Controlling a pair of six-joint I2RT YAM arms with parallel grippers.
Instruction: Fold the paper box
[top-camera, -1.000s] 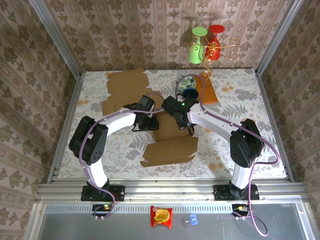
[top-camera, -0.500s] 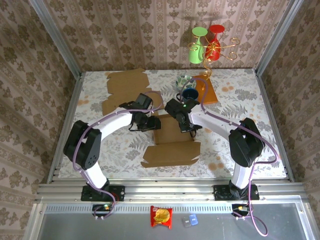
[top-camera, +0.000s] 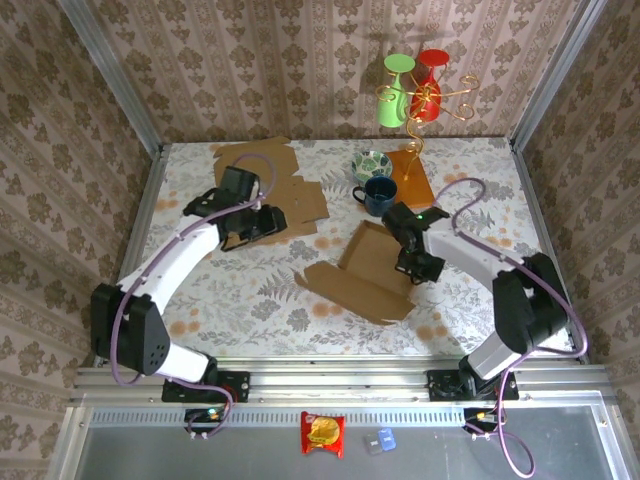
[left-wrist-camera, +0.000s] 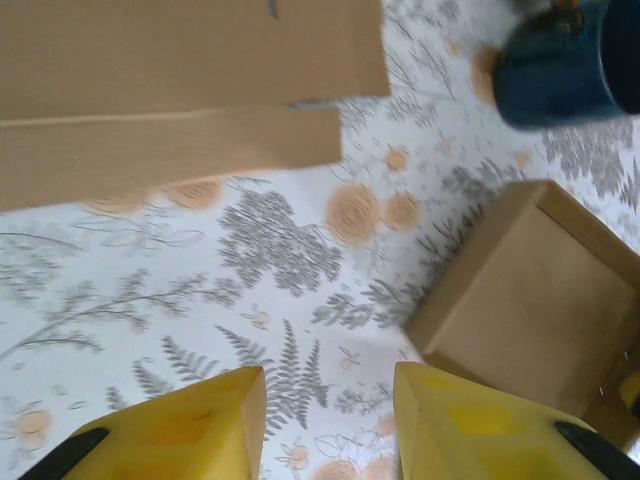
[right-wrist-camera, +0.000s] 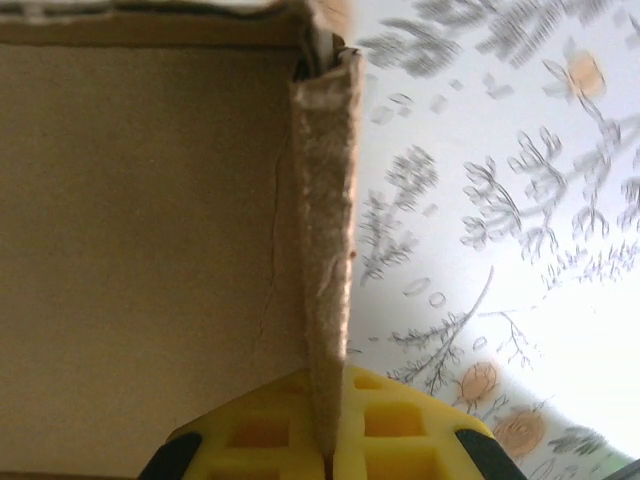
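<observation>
The brown paper box lies partly folded in the middle of the table, several side walls raised and a flat flap spread toward the near edge. My right gripper is shut on the box's right wall; the right wrist view has the cardboard edge pinched between the yellow fingers. My left gripper hovers open over bare table, well left of the box. In the left wrist view its gripper holds nothing, and the box sits off to the right.
Flat cardboard sheets lie at the back left, just behind the left gripper. A blue mug, a patterned bowl and an orange board stand behind the box. A wire stand with green and red cups is at the back.
The left gripper let go of the box, opened and drew back to the left. The right gripper pulled the box to the right and turned it.
</observation>
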